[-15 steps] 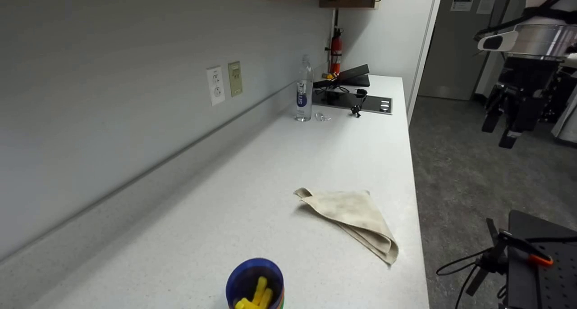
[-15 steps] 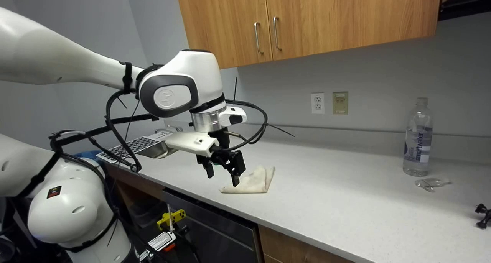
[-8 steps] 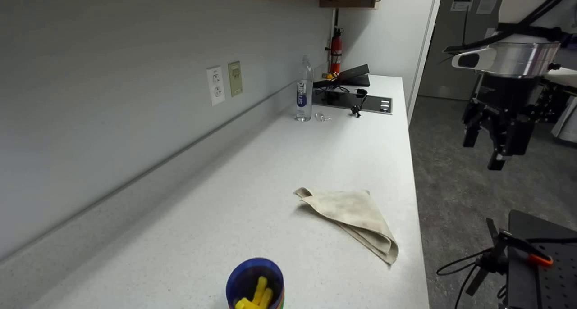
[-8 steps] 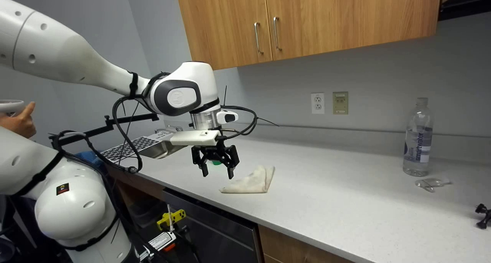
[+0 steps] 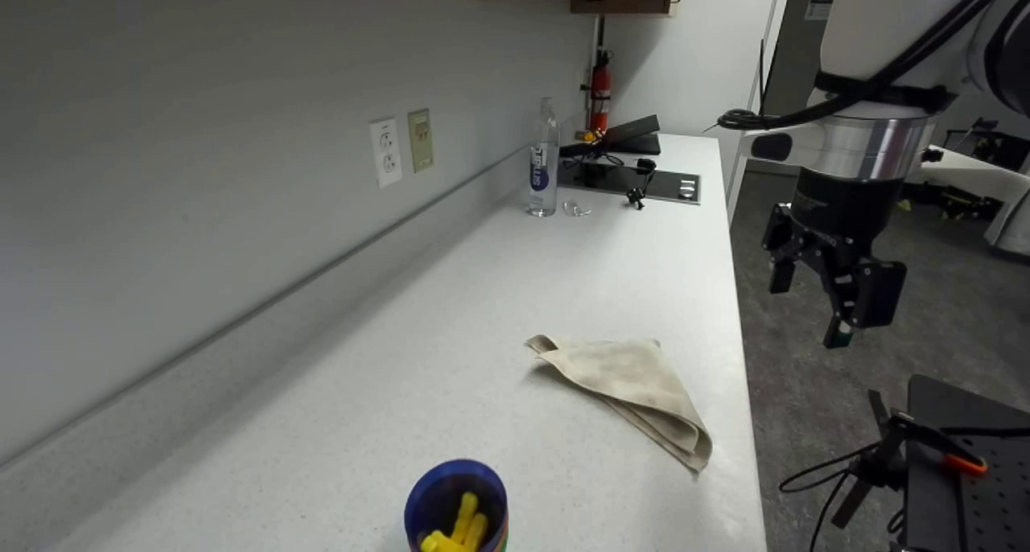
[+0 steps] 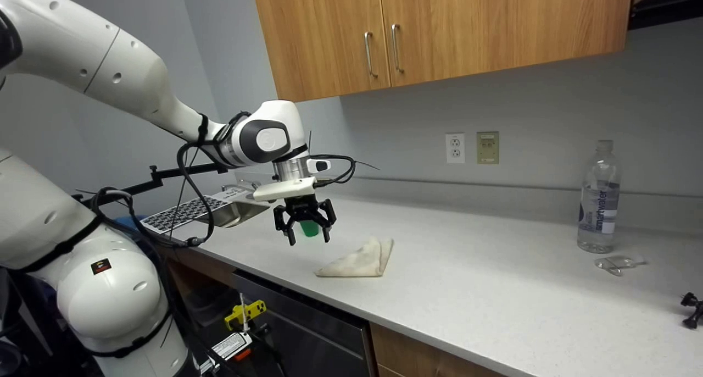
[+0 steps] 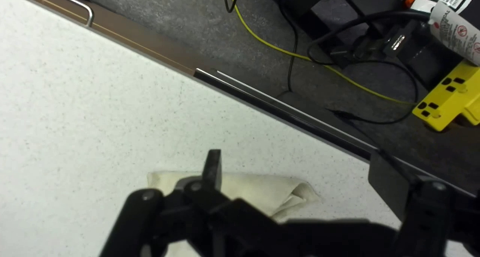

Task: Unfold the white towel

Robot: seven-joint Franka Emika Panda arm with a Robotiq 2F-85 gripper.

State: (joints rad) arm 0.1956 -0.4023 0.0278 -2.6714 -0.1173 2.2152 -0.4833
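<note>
Wrist view: the claw (image 7: 295,159) stands wide, the folded towel (image 7: 258,191) showing beyond it on the bench (image 7: 112,99). In an exterior view the towel lies near the bench's right edge, apart from the near cup (image 5: 455,468); a broad stretch runs left to the wall (image 5: 241,174) and far to the bottle (image 5: 542,166).

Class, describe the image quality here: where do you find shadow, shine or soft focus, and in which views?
Wrist view: the pincer is dark and soft-edged, the speckled counter crisper; in an exterior view: the towel casts a small shadow on the counter, and the metal collar above the pincer shines.
</note>
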